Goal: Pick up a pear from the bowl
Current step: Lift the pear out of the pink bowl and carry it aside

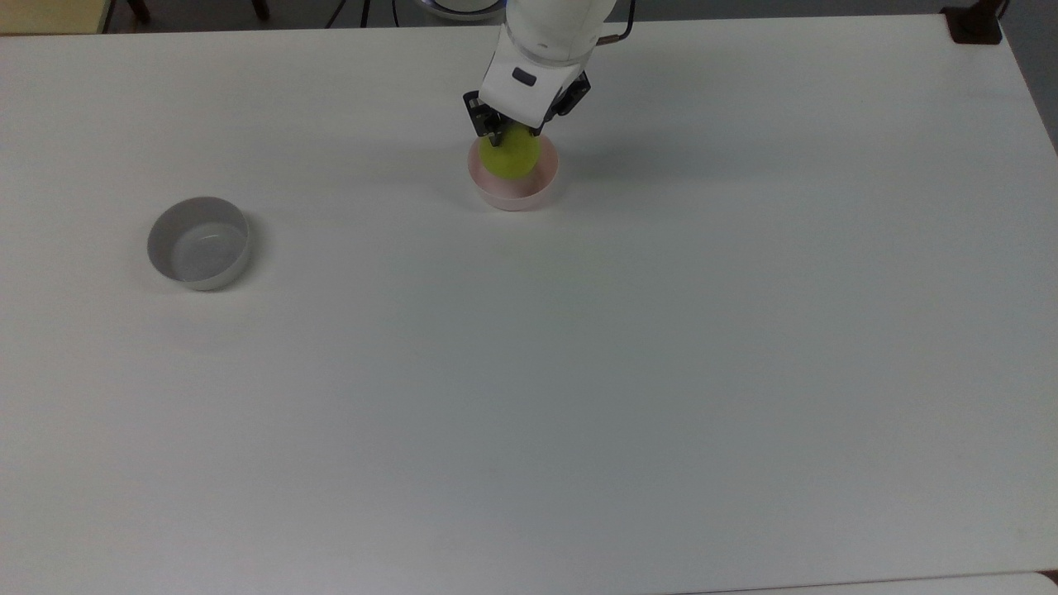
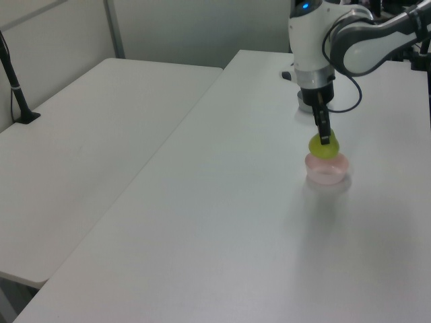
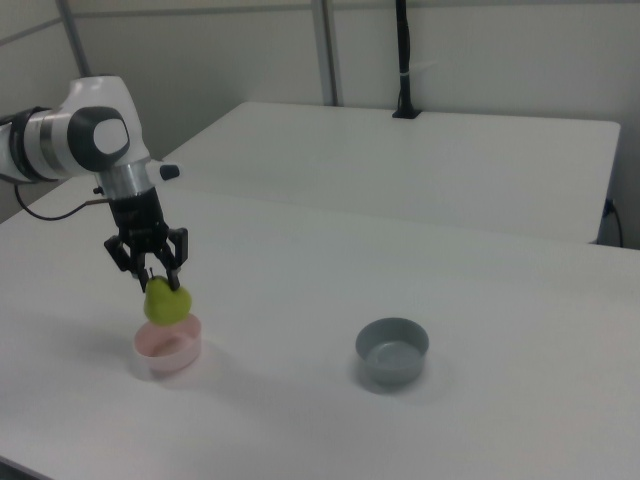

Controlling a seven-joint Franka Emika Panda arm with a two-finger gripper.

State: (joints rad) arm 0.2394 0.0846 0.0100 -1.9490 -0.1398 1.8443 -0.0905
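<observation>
In the right view, the black two-finger pincer (image 3: 152,276) is clamped on the small yellow-green pear (image 3: 162,302), hanging just above the low pale pink bowl (image 3: 168,346). Gripped near its narrow top, it could slip free; the grey-white bowl (image 3: 391,352) stands well apart on the white tabletop (image 3: 500,330).

No legible text, seemingly.

Matt white table (image 1: 579,372), smooth pear (image 1: 512,159), pink bowl (image 1: 517,194) perhaps plastic, glossy arm shell (image 2: 311,40)

Yellow-green pear (image 3: 165,302), pale pink bowl (image 3: 168,349), grey bowl (image 3: 392,352), white table (image 1: 579,372), black claw (image 3: 150,272), white arm (image 3: 85,135)
</observation>
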